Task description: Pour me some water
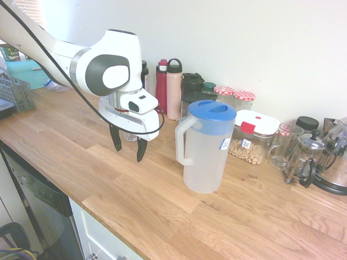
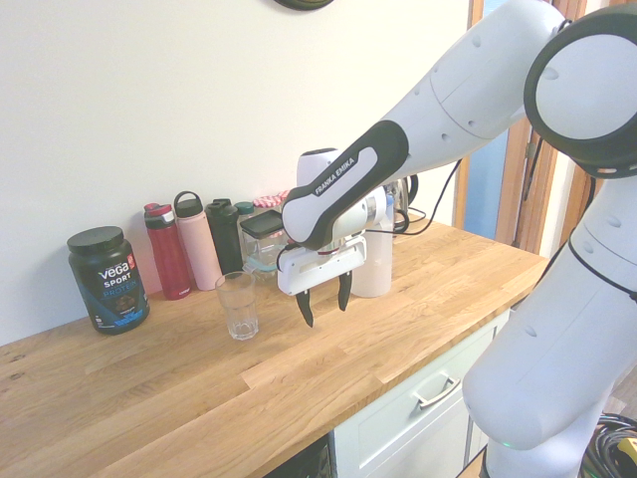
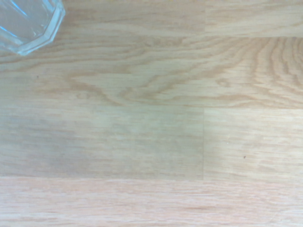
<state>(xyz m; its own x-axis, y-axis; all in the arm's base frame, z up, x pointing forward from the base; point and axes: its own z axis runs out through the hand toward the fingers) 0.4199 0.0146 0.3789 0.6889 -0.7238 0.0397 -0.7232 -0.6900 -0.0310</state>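
The tool (image 1: 129,147) is hanging wide open and empty beside the translucent plastic pitcher with blue lid (image 1: 205,146), probably heavy and slippery, so its side handle (image 1: 183,142) is looking the safest hold.

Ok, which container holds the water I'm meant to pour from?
On the wooden countertop, in front of the row of bottles and jars along the wall, stands a pitcher. It is the only frosted translucent one, with a blue lid and a white side handle.

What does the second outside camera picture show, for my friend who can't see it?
A white robot arm hangs its open pincer, empty and pointing down, just above a wooden kitchen counter, between an empty drinking glass and a plastic water pitcher. Against the white wall stand a red bottle, a pink bottle and a black Vega Sport tub.
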